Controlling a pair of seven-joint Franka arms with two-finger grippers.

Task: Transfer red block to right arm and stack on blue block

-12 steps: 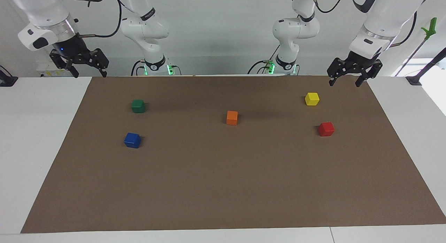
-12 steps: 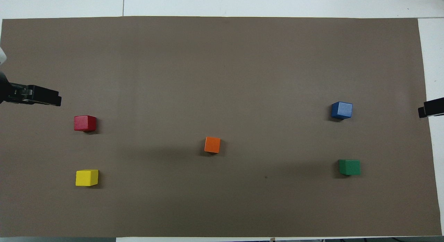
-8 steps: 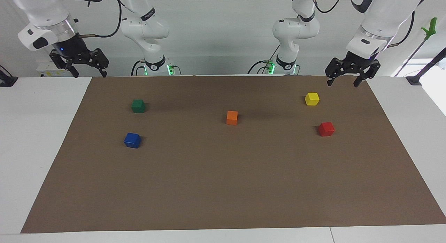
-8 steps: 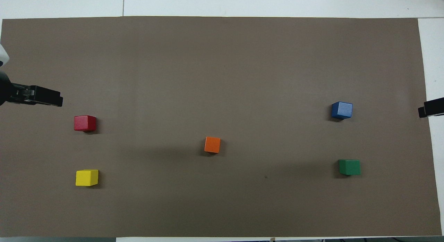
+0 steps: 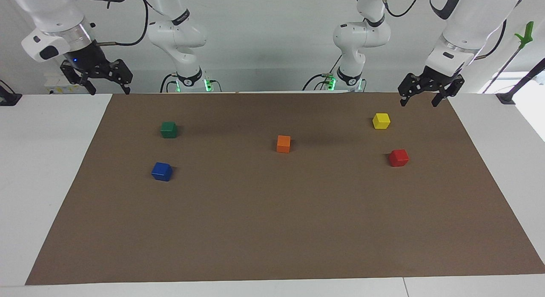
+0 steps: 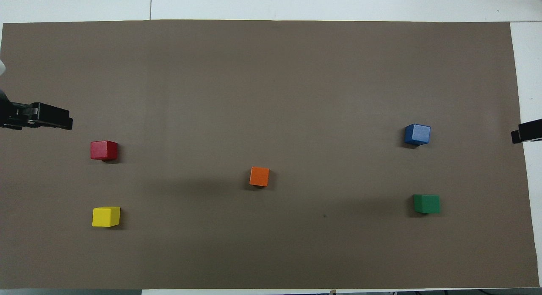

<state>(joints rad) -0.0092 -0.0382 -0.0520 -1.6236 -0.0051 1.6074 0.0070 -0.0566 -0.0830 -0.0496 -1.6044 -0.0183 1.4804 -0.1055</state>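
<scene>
Red cube untouched; left pincer nearest it, both pincers released and empty.

We find the small matte red block (image 5: 398, 157) resting on the brown mat (image 5: 272, 229) of the desk, below the raised left pincer (image 5: 418, 102) and somewhat toward the desk's middle from it, with the yellow cube (image 5: 381, 120) lying beyond the block. The left pincer hangs over the mat's edge, fingers spread, holding nothing. The right pincer (image 5: 108, 90), likewise spread and empty, waits above the desk's edge at its own end; the deep blue block (image 5: 162, 171) sits below it, with the green cube (image 5: 168, 129) farther from that pincer. An orange cube (image 5: 283, 143) lies midway between the pincers. The cubes have no long axis. We see no containers. In our judgement the left arm must fetch the red block.
</scene>
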